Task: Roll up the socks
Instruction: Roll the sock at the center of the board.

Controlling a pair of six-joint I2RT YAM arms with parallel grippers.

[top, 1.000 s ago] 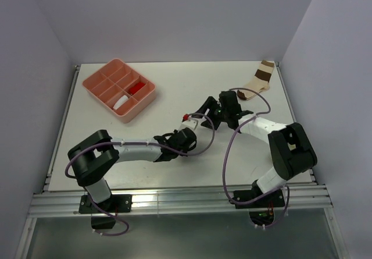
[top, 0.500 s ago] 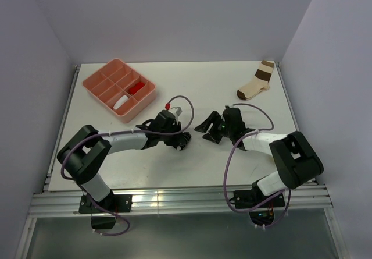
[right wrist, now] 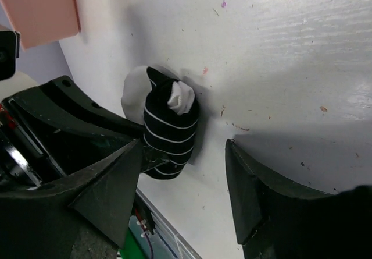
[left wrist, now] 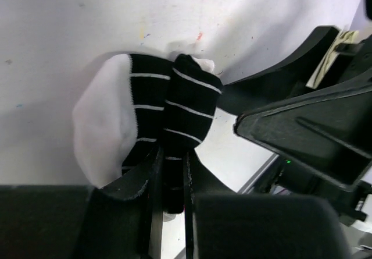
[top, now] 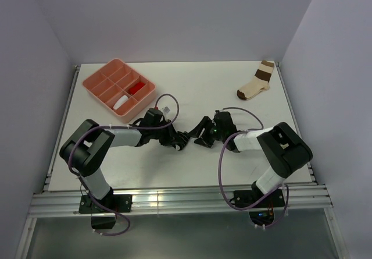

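Observation:
The black-and-white thin-striped sock (left wrist: 168,110) is bunched into a short roll with a white end, and it rests on the table. My left gripper (left wrist: 172,166) is shut on it, with a finger on each side of the roll. In the right wrist view the sock (right wrist: 168,128) lies just ahead of my right gripper (right wrist: 183,145), which is open and empty with its jaws wide apart. In the top view the left gripper (top: 180,140) and the right gripper (top: 200,134) meet tip to tip at mid-table. The sock is almost hidden between them.
A pink compartment tray (top: 141,109) stands at the back left. It holds a white bundle (top: 120,102) and a red bundle (top: 137,88). A cream sock with broad brown bands (top: 256,83) lies at the back right. The tray's corner shows in the right wrist view (right wrist: 35,9).
My left gripper has barely moved. My right gripper has come left and nearer, so the two now face each other closely.

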